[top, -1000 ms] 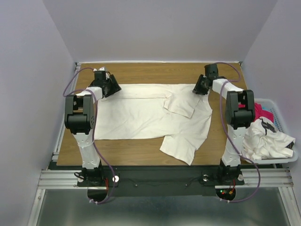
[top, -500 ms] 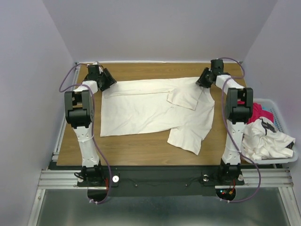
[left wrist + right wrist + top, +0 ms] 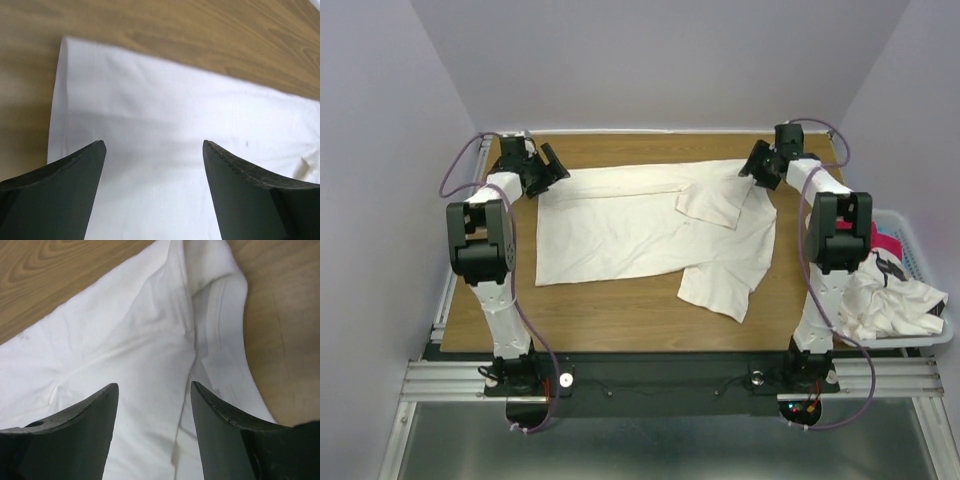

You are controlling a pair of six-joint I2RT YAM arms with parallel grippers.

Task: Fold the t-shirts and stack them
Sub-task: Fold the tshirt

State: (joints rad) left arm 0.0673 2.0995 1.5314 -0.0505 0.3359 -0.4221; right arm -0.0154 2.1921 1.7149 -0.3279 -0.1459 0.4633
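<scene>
The plain off-white t-shirt (image 3: 640, 225) lies spread on the wooden table (image 3: 620, 312), one sleeve folded in over its middle. My left gripper (image 3: 554, 167) is open at its far left corner, and the left wrist view shows the open gripper (image 3: 153, 145) just above flat white cloth (image 3: 165, 120). My right gripper (image 3: 756, 163) is open at the far right corner. In the right wrist view that gripper (image 3: 154, 385) hovers over a creased seam of the shirt (image 3: 125, 350). The magenta-red tee (image 3: 876, 240) and the white tee with dark markings (image 3: 892, 298) lie in the basket.
A white slatted basket (image 3: 912, 256) stands off the table's right edge beside the right arm. Purple-grey walls close in the table at the back and on both sides. Bare wood shows along the near edge and beyond the shirt's far edge (image 3: 200, 30).
Both grippers moved toward the far edge and the off-white shirt slid with them, its far edge stretched out straighter. The shirt now lies still, with both grippers open over its far corners.
</scene>
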